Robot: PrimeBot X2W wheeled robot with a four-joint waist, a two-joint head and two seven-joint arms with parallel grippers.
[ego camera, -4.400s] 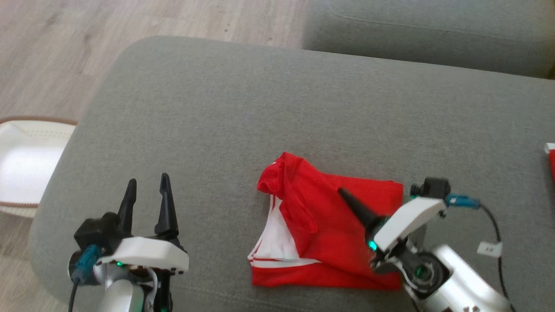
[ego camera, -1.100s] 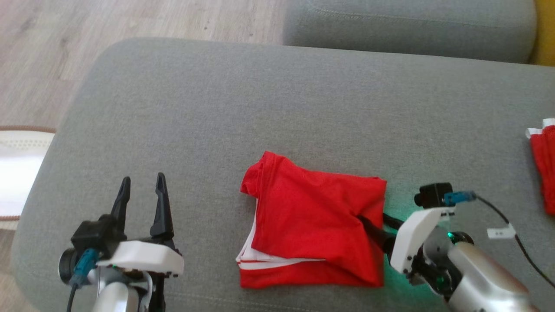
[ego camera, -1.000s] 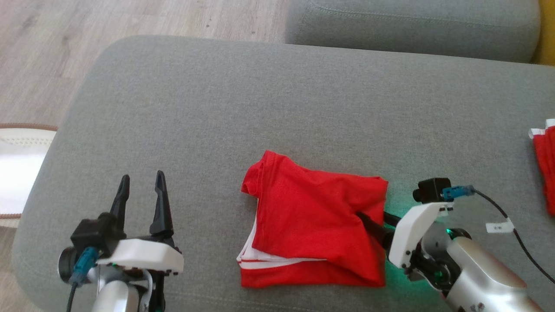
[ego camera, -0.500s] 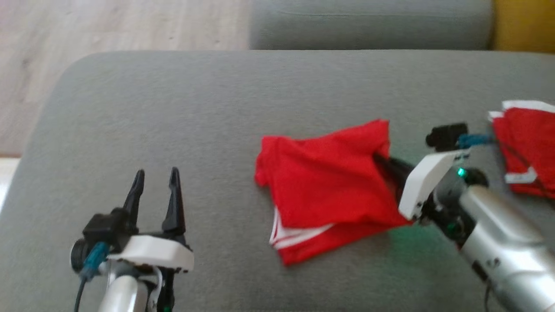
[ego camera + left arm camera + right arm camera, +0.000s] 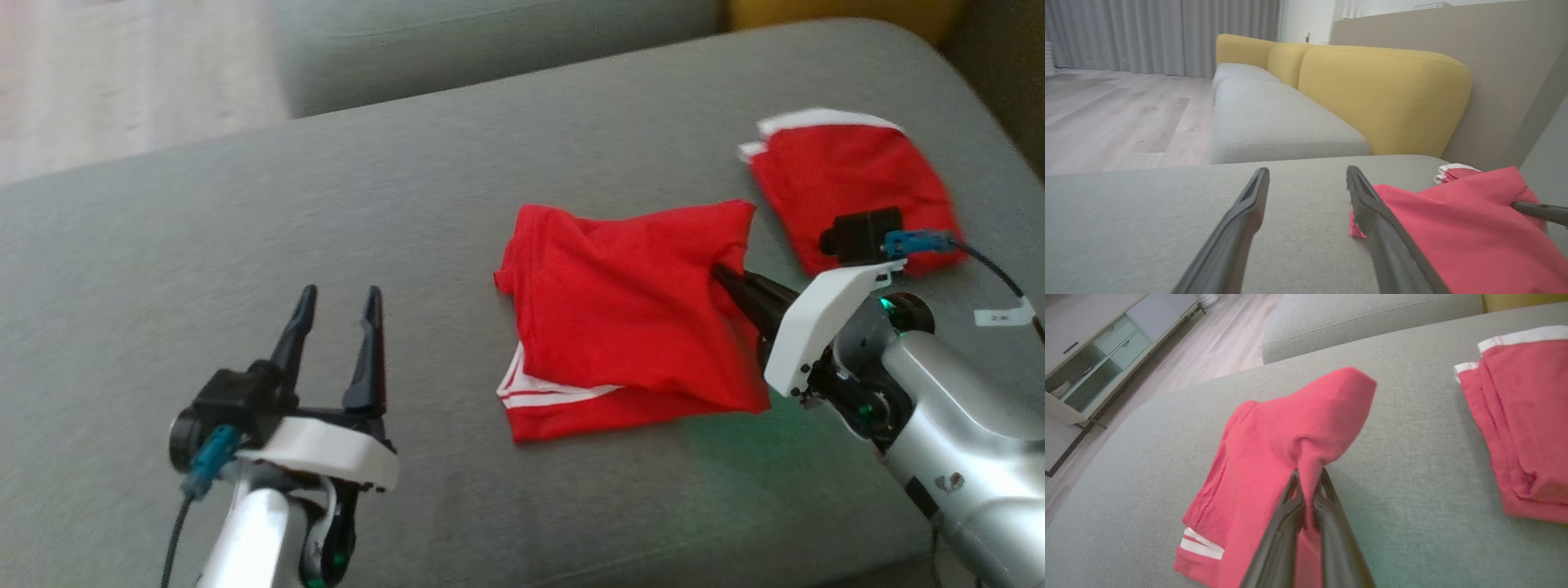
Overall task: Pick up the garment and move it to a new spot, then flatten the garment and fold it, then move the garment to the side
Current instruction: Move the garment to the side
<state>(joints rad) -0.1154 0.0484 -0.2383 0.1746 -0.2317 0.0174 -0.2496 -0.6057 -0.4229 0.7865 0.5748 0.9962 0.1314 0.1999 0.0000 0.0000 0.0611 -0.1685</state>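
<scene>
The head camera looks down on the sofa seat; the left wrist camera skims it low, the right tilts down close — all three (differently angled) share the red garment.

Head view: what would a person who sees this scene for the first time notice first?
The bright red garment in the middle of the grey sofa cushion catches the eye first, with the right gripper shut on its right edge and that corner raised. Next comes a second red garment, folded, lying farther right on the cushion. At the lower left, the left gripper stands open over bare fabric.
</scene>
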